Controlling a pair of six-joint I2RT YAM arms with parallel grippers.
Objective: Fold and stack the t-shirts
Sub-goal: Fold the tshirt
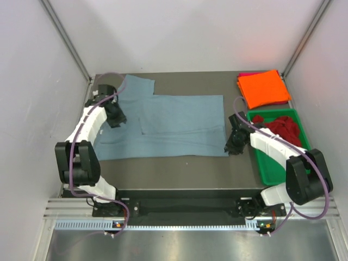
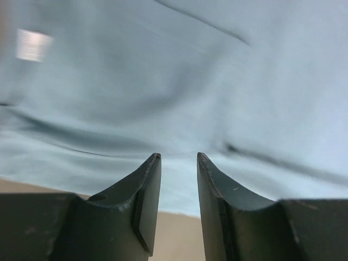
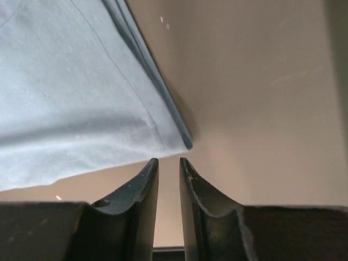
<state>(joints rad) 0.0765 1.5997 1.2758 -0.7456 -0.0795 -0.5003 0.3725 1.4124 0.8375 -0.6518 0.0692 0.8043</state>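
The blue-grey t-shirt (image 1: 174,126) lies spread across the middle of the table, its lower part folded up into a long band. My left gripper (image 1: 115,117) hovers at the shirt's left edge, jaws open and empty, with the cloth (image 2: 179,81) just beyond the fingertips (image 2: 155,163). My right gripper (image 1: 235,144) sits at the shirt's lower right corner (image 3: 182,142), jaws a little apart with only bare table between them. A folded orange t-shirt (image 1: 263,88) rests on a magenta-pink one (image 1: 246,74) at the back right. A dark red t-shirt (image 1: 283,128) lies crumpled in the tray.
The green plastic tray (image 1: 272,171) stands along the table's right edge, close to my right arm. White walls enclose the table on three sides. Bare table (image 1: 174,171) shows between the shirt and the near edge.
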